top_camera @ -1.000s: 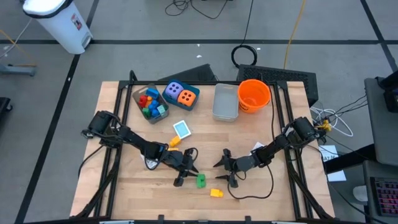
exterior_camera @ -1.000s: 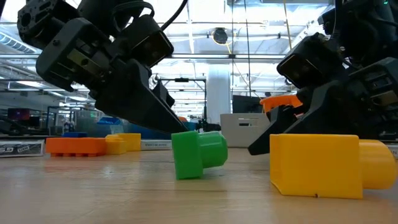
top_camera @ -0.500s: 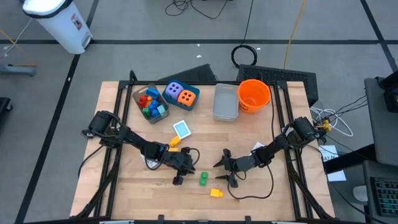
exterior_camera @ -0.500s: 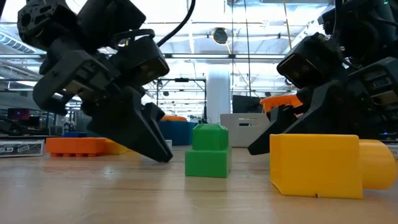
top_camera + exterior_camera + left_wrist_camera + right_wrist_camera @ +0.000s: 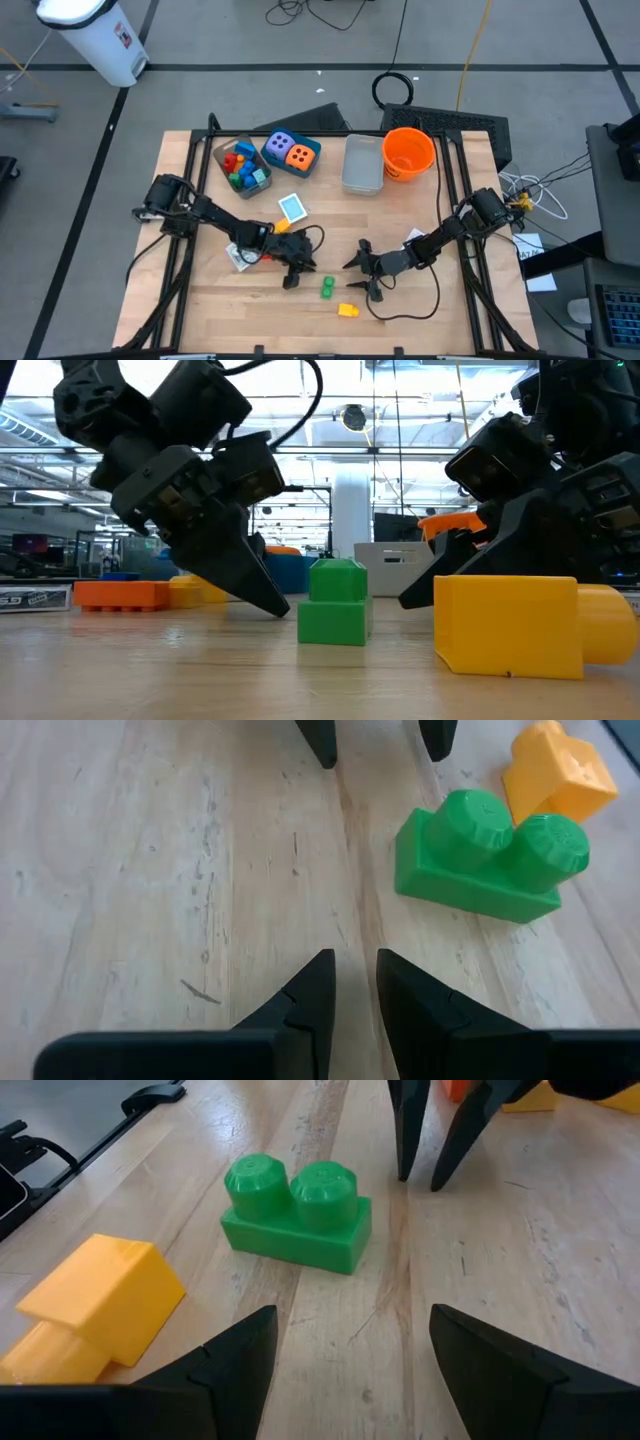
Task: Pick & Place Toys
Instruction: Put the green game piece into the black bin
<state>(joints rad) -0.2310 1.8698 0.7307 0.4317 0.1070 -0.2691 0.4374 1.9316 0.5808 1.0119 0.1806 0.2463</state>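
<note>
A green two-stud brick (image 5: 327, 289) stands studs up on the wooden table, between my two grippers. My left gripper (image 5: 298, 272) is just to its left, tilted down; its fingers (image 5: 322, 982) are a narrow gap apart, hold nothing and are clear of the brick (image 5: 485, 855). My right gripper (image 5: 358, 275) stands wide open to the brick's right, fingers (image 5: 250, 1342) on either side of bare wood, short of the brick (image 5: 295, 1215). A yellow brick (image 5: 347, 310) lies on its side nearer the front edge.
At the back stand an orange bucket (image 5: 408, 152), a clear tub (image 5: 363, 163), a teal box with two dice (image 5: 291, 152) and a tub of bricks (image 5: 241, 167). A card (image 5: 292, 207) and orange and yellow bricks (image 5: 281, 227) lie beside the left arm.
The green brick has gone from lying tilted on its side at my left gripper's tips to standing studs up. My left gripper has drawn back a little toward the far edge and rolled, and now stands clear of the brick.
</note>
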